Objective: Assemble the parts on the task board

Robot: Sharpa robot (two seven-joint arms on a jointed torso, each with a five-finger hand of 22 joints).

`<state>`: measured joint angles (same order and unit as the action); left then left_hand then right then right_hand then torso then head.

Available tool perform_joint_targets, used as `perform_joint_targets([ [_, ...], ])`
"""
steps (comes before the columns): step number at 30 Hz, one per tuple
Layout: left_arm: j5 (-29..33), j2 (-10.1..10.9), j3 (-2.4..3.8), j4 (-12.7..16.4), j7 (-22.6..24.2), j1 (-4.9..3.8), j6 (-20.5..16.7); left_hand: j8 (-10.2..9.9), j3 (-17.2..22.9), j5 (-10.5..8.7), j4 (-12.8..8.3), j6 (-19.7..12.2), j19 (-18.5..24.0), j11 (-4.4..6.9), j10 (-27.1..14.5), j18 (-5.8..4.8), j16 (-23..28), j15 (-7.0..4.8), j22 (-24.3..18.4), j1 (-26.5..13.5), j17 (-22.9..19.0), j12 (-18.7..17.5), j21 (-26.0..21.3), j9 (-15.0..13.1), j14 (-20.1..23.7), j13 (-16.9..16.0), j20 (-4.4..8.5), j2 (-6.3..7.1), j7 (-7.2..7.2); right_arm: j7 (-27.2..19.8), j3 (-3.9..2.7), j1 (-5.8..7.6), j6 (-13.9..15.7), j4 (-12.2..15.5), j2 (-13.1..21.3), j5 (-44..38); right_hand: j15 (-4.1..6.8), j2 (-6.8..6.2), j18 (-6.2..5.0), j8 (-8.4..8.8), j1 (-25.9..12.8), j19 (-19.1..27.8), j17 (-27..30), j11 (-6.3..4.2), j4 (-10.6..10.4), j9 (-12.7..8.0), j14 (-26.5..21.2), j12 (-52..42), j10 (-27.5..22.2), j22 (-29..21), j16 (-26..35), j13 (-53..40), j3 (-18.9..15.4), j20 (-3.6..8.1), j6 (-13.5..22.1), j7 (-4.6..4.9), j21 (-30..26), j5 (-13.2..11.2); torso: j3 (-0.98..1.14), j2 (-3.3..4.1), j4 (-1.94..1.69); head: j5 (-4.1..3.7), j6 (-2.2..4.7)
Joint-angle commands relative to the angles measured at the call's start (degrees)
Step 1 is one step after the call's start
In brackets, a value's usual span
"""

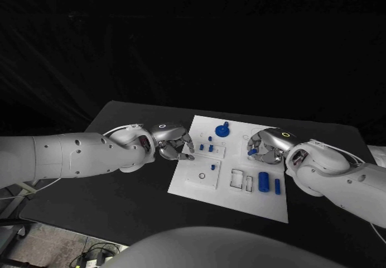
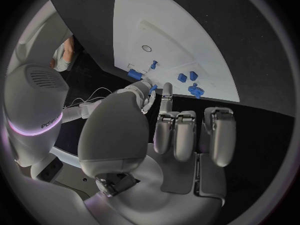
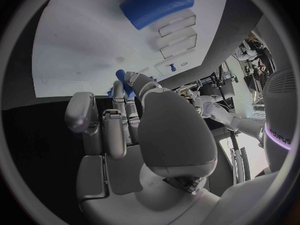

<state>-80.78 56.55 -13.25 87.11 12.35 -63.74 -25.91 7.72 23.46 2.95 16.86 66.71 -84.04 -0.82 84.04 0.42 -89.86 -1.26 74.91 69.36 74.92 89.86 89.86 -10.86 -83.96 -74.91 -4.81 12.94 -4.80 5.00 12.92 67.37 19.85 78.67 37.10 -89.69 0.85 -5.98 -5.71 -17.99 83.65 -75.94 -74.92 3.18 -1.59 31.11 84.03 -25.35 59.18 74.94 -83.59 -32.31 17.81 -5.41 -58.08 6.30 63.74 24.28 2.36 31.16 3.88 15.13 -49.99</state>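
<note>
Your right hand [image 1: 265, 148] pinches a small blue part [image 1: 252, 151] in its fingertips above the white board's [image 1: 233, 198] right half, while your left hand [image 1: 171, 146], fingers curled in on nothing, rests at the board's left edge beside short blue pegs [image 1: 211, 148]

A black table [image 1: 120, 190] is lying under me, dark drapery [image 1: 193, 56] is hanging across the upper frame, and cables [image 1: 92, 254] are trailing over speckled floor [image 1: 40, 245] at lower left.
</note>
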Motion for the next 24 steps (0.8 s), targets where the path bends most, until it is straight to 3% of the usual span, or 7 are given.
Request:
perform_joint_targets([
  [1, 2.55, -0.02, 0.03, -0.01, 1.68, -0.02, -0.52, -0.58, -2.5, -0.19, -0.07, -0.81, -5.96, -0.64, 5.96, -0.42, -0.14, 0.62, 15.09, -1.55, 15.08, 0.14, 0.14, 0.38, -6.04, -15.09, -0.6, 0.49, -0.32, -0.41, -0.05, 0.81, 1.4, 1.21, 0.6, 0.35, 0.33, 0.14, 0.22, -0.33, -0.45, 0.2, -4.81, -0.83, -0.04, 1.79, 0.79, -0.24, 1.02, 7.9, 0.34, -0.07, 0.26, 0.27, -0.51, -0.03, 0.28, -0.45, 0.0, -0.02, 0.04, 0.03, -0.01],
  [5, 3.57, -0.03, 0.03, -0.18, 1.92, -0.02, -0.86, -1.31, -8.74, -0.18, -0.17, -1.78, -5.9, -1.05, 5.96, -0.41, -0.14, 1.15, 15.07, -1.8, 15.08, 0.14, 0.1, 0.89, -6.04, -15.09, -1.01, -0.06, -0.8, 0.1, -0.09, 2.33, 1.22, 3.33, 1.65, 1.97, 0.37, 0.07, 0.27, -0.35, -0.53, 0.07, -4.93, -0.9, -0.02, 1.97, 0.87, -0.36, 1.11, 7.96, 0.25, -0.13, 0.37, 0.3, -0.34, -0.1, 0.55, -0.66, 0.0, -0.01, 0.04, 0.28, -0.01],
  [12, 5.54, -0.19, 0.03, -0.76, 1.38, -0.02, -0.23, -1.15, -9.02, -0.12, -0.06, -1.33, -5.96, -1.21, 5.96, -0.42, -0.14, 1.26, 15.09, -0.5, 15.08, 0.14, 0.14, 0.93, -6.04, -15.09, -1.19, -1.65, -0.69, 1.19, -0.13, 3.95, -0.03, 7.0, 3.01, 3.75, 0.43, -0.1, 0.27, -0.19, -0.78, 0.05, -4.84, -0.95, -0.09, 2.06, 0.88, -0.49, 1.22, 7.96, 0.28, -0.18, 0.45, 0.34, 0.02, -0.17, 0.61, -0.93, -0.01, 0.02, 0.04, 0.54, -0.01],
  [19, 6.16, -0.6, 0.03, -1.3, 1.39, -0.02, -0.11, -1.05, -8.75, -0.1, 0.01, -1.07, -5.96, -1.16, 5.96, -0.42, -0.14, 1.23, 15.09, 0.17, 15.08, 0.14, 0.14, 0.95, -6.04, -15.09, -1.24, -2.17, -0.62, 2.84, -0.14, 4.21, -4.49, 10.94, 2.2, 3.85, 0.35, -0.18, 0.1, 0.25, -1.07, 0.59, -4.17, -0.81, -0.21, 2.13, 0.55, -0.21, 0.72, 7.69, 0.7, -0.03, 0.75, 0.33, 0.73, -0.14, -0.29, -2.1, 0.01, -0.02, 0.03, 0.9, -0.01],
  [24, 6.68, -0.87, 0.03, -1.57, 1.44, -0.02, -1.93, -0.99, -8.53, -0.05, 0.03, -0.92, -5.96, -1.12, 5.96, -0.42, -0.14, 1.21, 15.09, 0.27, 15.08, 0.14, 0.14, 0.97, -6.04, -15.09, -1.26, -2.65, -0.56, 3.1, -0.14, 3.22, -6.33, 12.05, -0.18, 3.69, 0.33, -0.18, 0.1, 0.35, -1.11, 0.61, -4.14, -0.79, -0.22, 2.13, 0.53, -0.17, 0.67, 7.68, 0.73, -0.01, 0.82, 0.32, 0.87, -0.12, -0.31, -2.22, 0.01, -0.03, -0.02, 1.41, -0.01],
])
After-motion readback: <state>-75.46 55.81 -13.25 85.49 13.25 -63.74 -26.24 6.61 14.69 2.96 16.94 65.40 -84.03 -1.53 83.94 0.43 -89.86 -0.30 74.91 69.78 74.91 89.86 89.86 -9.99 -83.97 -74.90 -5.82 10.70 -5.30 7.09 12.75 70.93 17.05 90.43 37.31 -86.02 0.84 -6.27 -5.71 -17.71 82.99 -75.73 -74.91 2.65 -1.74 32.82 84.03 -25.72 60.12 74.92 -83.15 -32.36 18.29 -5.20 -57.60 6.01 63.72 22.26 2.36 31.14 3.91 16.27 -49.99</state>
